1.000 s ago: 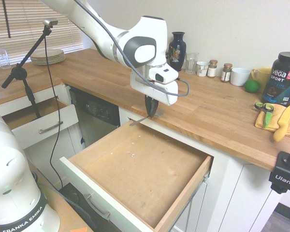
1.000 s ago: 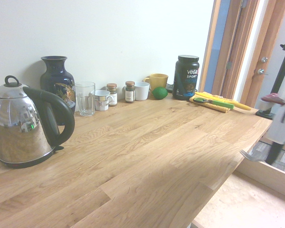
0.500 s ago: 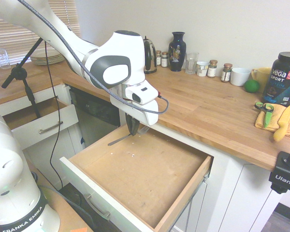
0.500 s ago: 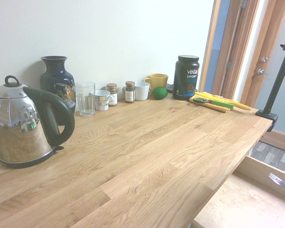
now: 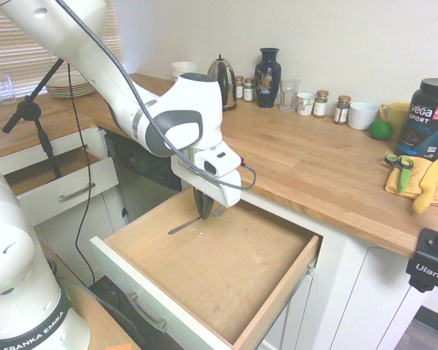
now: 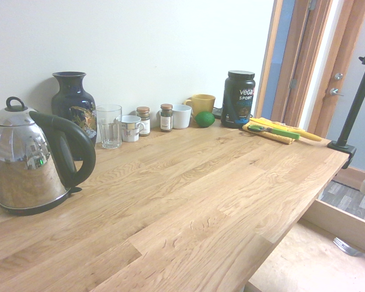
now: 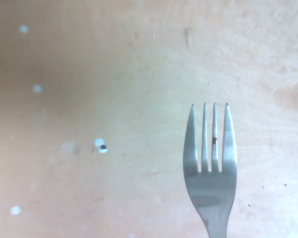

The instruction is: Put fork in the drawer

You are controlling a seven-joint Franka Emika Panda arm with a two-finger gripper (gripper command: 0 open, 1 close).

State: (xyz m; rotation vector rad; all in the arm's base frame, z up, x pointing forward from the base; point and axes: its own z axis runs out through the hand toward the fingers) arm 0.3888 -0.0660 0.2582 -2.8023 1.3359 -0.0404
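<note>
A long wooden kitchen counter [image 5: 314, 157] ran across the middle of the first outside picture, below a plain pale wall. At its back stood a shiny metal kettle [image 6: 30, 161], a dark blue vase [image 5: 267, 67], a clear drinking glass [image 6: 109, 126] and a black tub [image 5: 425, 118]. Below the counter, the large wide drawer with a white front and bare brown wooden bottom [image 5: 226, 273] was pulled open in the lower middle. The white robot arm's gripper [image 5: 204, 208] pointed straight down into it. Its jaws were closed tight on the handle of the small slim grey metal fork [image 5: 185, 225]. The fork stuck out low over the drawer's bottom, near the back left corner.
</note>
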